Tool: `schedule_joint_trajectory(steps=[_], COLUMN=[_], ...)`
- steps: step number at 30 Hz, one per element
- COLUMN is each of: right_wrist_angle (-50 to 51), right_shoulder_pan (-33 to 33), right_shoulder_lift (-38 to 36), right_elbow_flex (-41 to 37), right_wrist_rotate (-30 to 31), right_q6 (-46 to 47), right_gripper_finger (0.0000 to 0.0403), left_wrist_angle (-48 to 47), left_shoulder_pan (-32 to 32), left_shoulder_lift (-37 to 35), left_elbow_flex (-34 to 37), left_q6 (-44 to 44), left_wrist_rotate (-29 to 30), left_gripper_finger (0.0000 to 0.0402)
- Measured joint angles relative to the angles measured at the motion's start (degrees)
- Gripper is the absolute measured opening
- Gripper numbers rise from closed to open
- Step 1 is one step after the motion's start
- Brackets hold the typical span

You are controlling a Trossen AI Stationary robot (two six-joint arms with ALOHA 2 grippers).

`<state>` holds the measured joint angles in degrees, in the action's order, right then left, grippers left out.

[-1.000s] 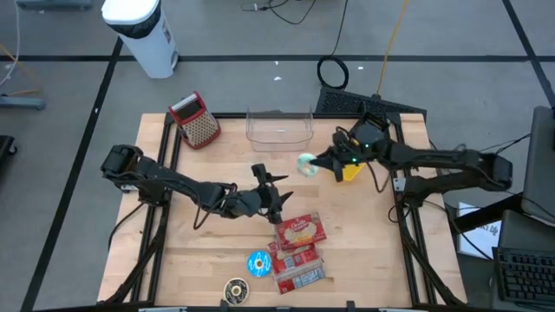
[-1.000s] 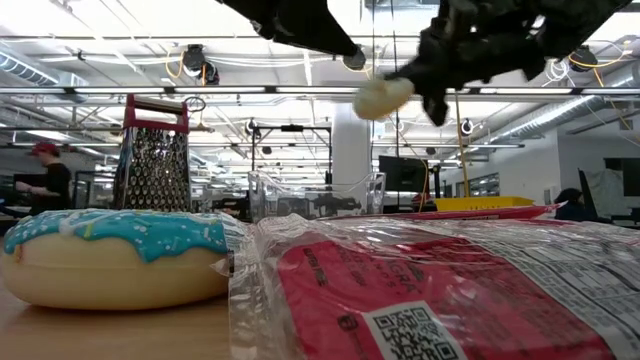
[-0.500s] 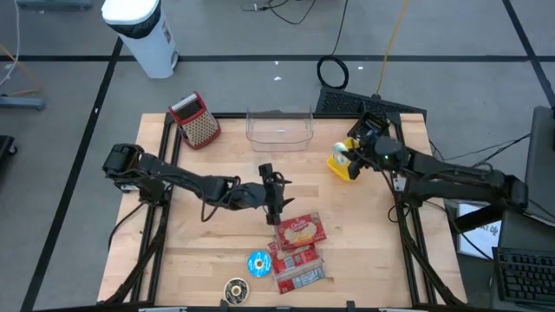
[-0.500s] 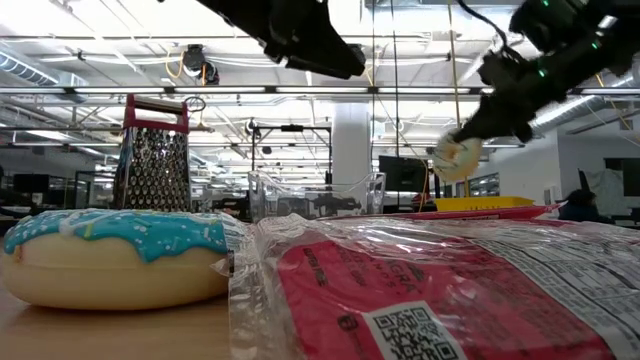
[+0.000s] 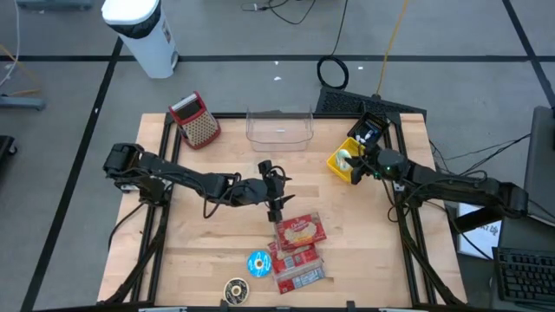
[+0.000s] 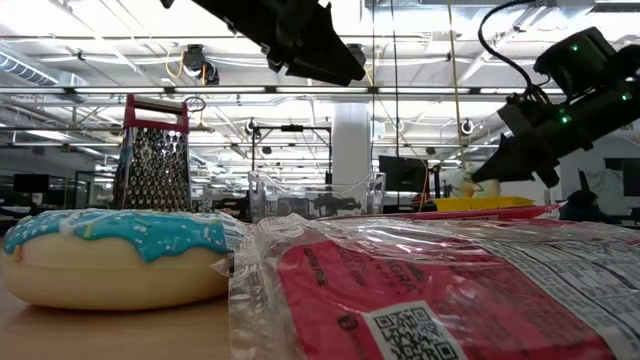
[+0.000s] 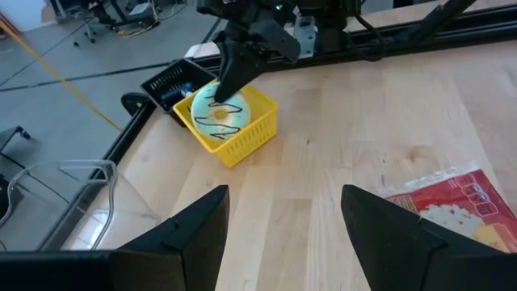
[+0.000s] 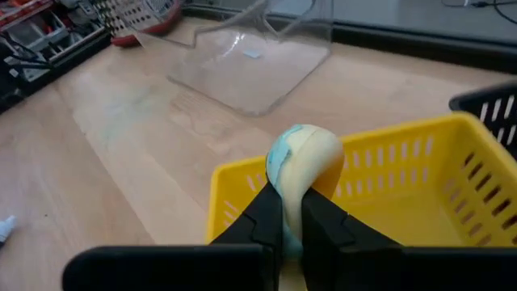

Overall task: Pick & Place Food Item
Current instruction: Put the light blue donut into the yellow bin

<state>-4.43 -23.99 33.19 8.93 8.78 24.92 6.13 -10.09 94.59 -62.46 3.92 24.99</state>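
Right gripper [image 8: 291, 214], clamped on a pale-blue frosted donut [image 8: 300, 166], is held over the yellow basket [image 5: 340, 164] near the table's far right corner.

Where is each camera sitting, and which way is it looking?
High view: above the wooden table, looking straight down; both dark arms show.
Low view: at tabletop height, looking level past the blue-iced doughnut into the room; both arms come in from above.
Left wrist view: on the left arm, looking across the table past two dark fingers.
Right wrist view: on the right arm, looking down at its right pincer squeezing a pale doughnut.
Both wrist views share the yellow plastic basket.
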Motion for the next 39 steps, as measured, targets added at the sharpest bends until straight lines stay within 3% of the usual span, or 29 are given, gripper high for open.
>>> schedule_joint_trajectory(steps=[20,39], right_wrist_angle=[1.2,2.3], right_shoulder_pan=[0.0,0.0], right_shoulder_lift=[0.0,0.0], right_elbow_flex=[-0.7,-0.7], right_wrist_rotate=[0.0,0.5], right_q6=[-3.6,-10.6], right_gripper_finger=[0.0038,0.0164], left_wrist_angle=[0.0,0.1], left_shoulder_pan=[0.0,0.0], left_shoulder_lift=[0.0,0.0], left_elbow_flex=[0.0,0.0], left_q6=[0.3,0.3], left_wrist_rotate=[0.3,0.5], left_gripper_finger=[0.0241,0.0241])
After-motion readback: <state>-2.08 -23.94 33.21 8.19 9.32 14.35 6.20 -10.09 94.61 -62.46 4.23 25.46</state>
